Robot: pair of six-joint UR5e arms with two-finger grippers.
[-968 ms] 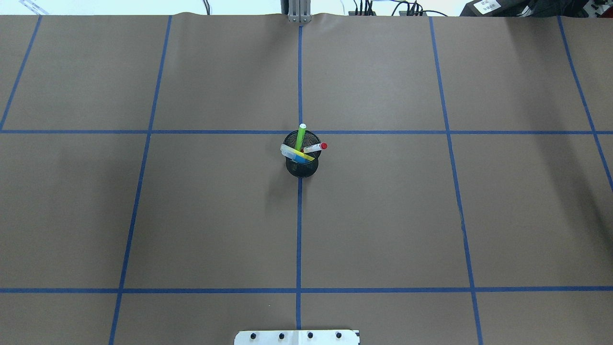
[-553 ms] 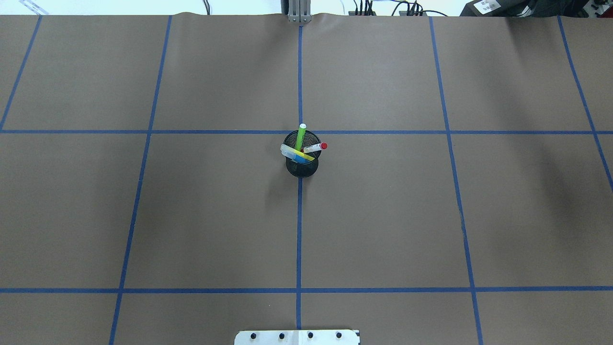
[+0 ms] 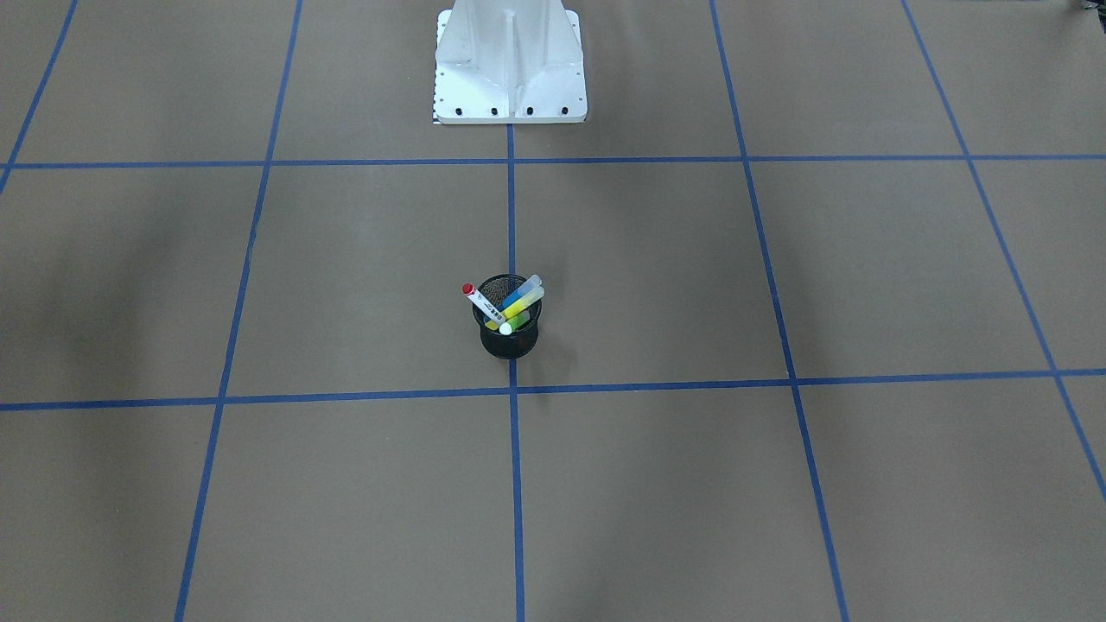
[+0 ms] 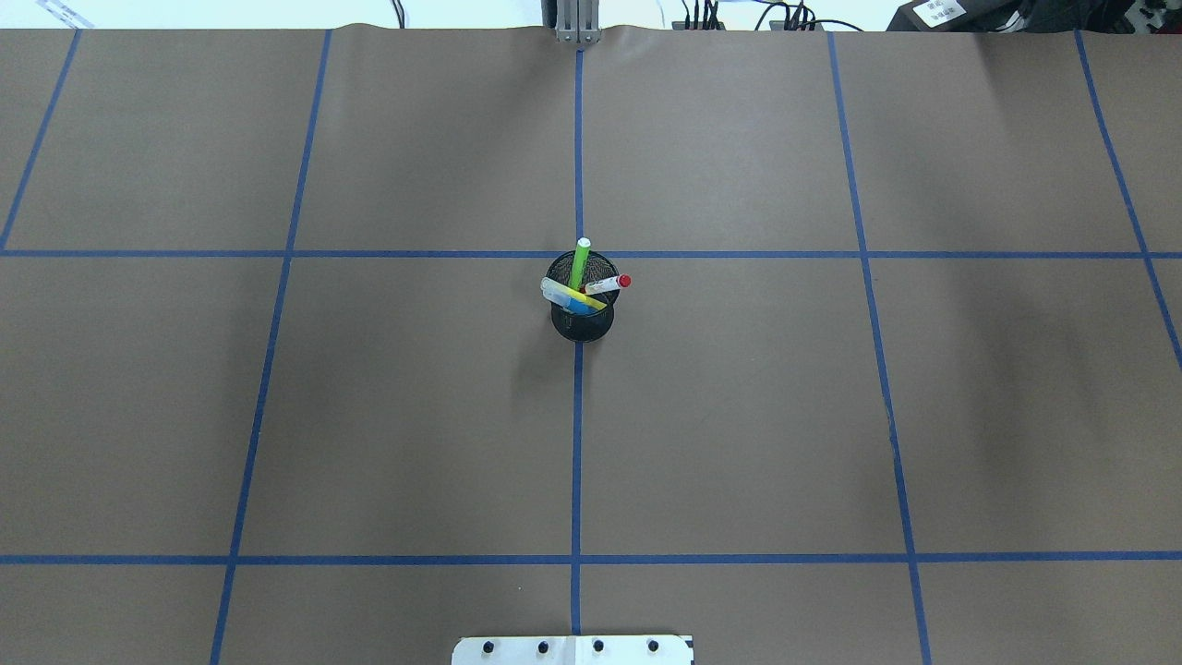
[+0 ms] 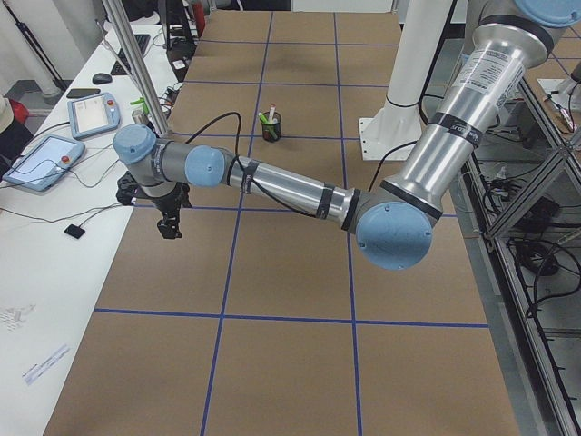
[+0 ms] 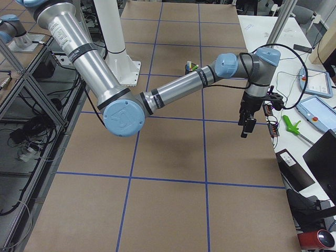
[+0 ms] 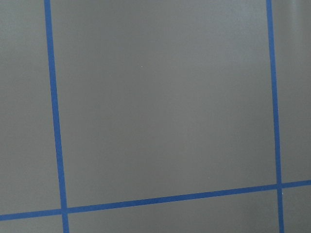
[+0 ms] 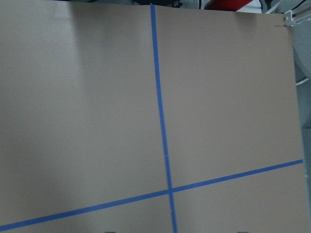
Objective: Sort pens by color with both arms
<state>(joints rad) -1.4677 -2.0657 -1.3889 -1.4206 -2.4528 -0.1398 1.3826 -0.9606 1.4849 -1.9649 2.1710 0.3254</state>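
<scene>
Four slim plastic markers [image 4: 584, 297] stand bunched in a small black mesh cup [image 4: 582, 325] at the middle of the brown paper-covered table [image 4: 739, 416], where blue tape lines [image 4: 576, 443] cross. A lime-green marker [image 4: 580, 263] leans toward the far side. A white-barrelled marker with a red end [image 4: 609, 284] tilts to the robot's right. A yellow marker [image 4: 593, 301] and a blue marker [image 4: 576, 308] lie side by side over the rim.

They look light, stiff and smooth, so a round barrel could slip or roll. The best hold is probably the upper barrel above the rim, lifted along its lean so the light cup does not tip.

The left gripper [image 5: 168, 222] and right gripper [image 6: 245, 126] hang over bare paper at opposite ends, well apart from the cup. Only the side views show them, and their fingers stand apart.
</scene>
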